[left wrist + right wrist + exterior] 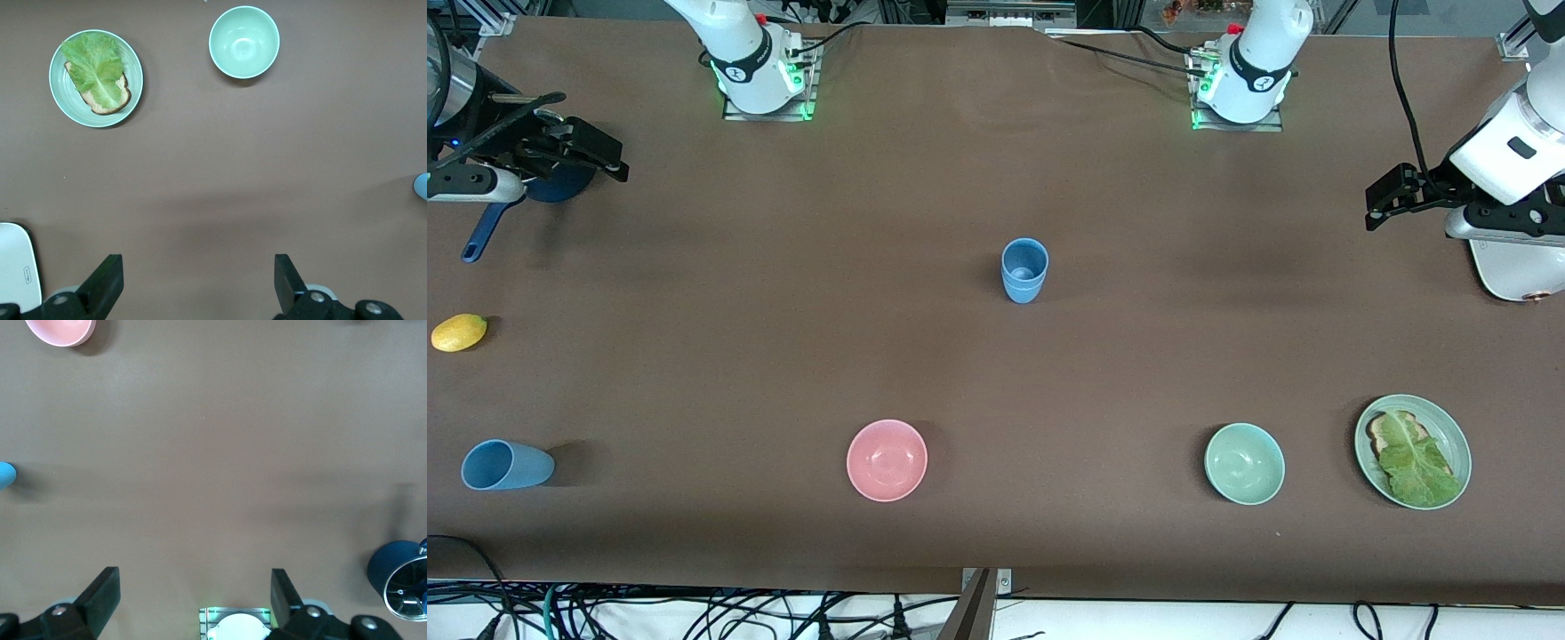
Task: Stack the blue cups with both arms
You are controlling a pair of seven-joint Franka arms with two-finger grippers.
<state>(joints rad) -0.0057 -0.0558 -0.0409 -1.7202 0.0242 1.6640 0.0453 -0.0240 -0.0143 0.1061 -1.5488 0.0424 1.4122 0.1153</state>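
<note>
Brown tabletop (996,178) carries one blue cup (1024,269) upright mid-frame and another blue cup (505,465) tipped at lower left, unstacked, while my left pincer (193,283) and right pincer (193,600) hover wide open at the frame's edges, so either stacking lies ahead or I judge no further.

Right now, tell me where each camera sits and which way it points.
Front view: high across the table, facing both arm bases; shows upright blue cup and tipped blue cup.
Left wrist view: on the left arm, looking down past the open left gripper at the green bowl, also seen from the front.
Right wrist view: looks down past the open right gripper; pink bowl.
</note>
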